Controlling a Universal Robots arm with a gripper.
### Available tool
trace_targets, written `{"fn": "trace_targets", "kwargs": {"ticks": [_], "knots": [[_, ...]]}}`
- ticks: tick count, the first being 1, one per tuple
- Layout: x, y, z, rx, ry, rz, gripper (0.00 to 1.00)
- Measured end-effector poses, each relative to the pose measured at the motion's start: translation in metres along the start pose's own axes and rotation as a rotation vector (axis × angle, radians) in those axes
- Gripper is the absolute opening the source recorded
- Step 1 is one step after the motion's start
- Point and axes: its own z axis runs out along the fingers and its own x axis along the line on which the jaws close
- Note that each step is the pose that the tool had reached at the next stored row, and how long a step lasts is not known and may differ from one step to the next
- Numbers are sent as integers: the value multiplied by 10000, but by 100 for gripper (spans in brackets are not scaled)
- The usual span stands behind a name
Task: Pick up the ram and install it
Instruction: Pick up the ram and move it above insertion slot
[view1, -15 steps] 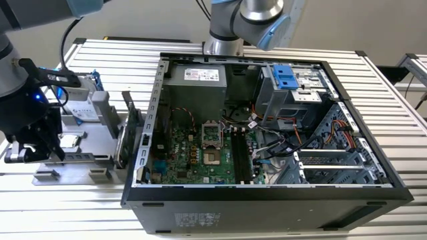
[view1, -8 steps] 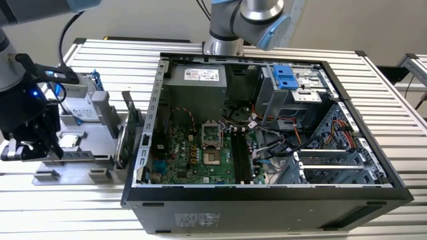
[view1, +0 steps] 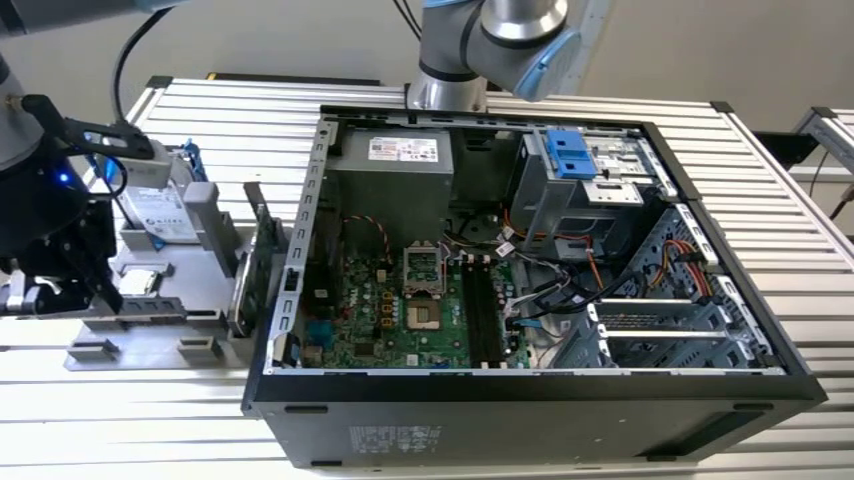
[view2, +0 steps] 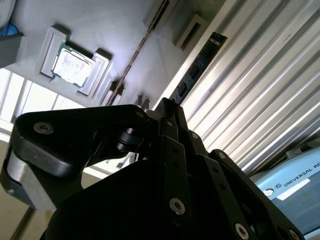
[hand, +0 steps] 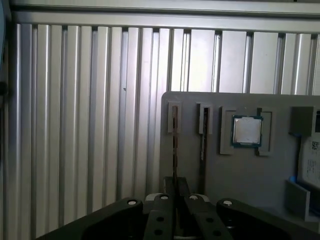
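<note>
Jaws are clamping the near end of the ram (view2: 196, 66): thin, dark, flat stick held on edge clear of its slot (both faces presenting to the jaws), running straight ahead of them. Matte grey tray (view2: 125, 30) is below it, ribbed metal table (view2: 260, 90) alongside.

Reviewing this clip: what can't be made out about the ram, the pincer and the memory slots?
- Second wrist view: the ram has its near end hidden behind the pincer body.
- First wrist view: the ram is seen edge-on, so its faces are hidden. That it is lifted out of the grey tray, I can tell.
- Exterior view: the memory slots are too small to judge their latches.
</note>
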Motion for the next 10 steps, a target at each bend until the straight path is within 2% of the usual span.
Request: {"fn": "trace_targets", "kwargs": {"ticks": [10], "knots": [[4, 0, -96, 0, 0, 0, 0]]}}
